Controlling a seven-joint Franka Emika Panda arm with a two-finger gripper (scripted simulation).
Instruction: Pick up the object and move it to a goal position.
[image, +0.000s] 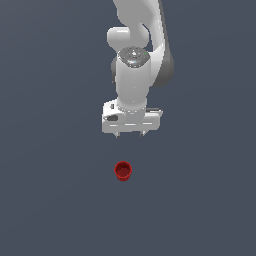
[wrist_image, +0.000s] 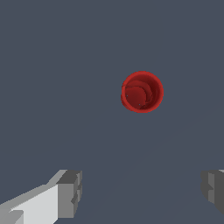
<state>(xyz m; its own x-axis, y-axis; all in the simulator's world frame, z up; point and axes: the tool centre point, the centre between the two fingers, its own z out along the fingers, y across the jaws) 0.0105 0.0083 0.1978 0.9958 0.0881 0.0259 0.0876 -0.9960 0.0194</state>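
A small red cup (image: 123, 171) stands upright on the flat grey floor in the exterior view, mouth up. The white gripper (image: 130, 135) hangs above and behind it, well apart from it, with its two short fingertips spread wide and nothing between them. In the wrist view the cup (wrist_image: 142, 92) shows from above, open mouth toward the camera, away from the two grey fingertips (wrist_image: 70, 192), which sit far apart at the frame's edge. The gripper (wrist_image: 142, 190) is open and empty.
The plain dark grey floor (image: 50, 200) runs in every direction with no other objects in view. The white arm (image: 137, 50) rises from the gripper to the exterior view's top.
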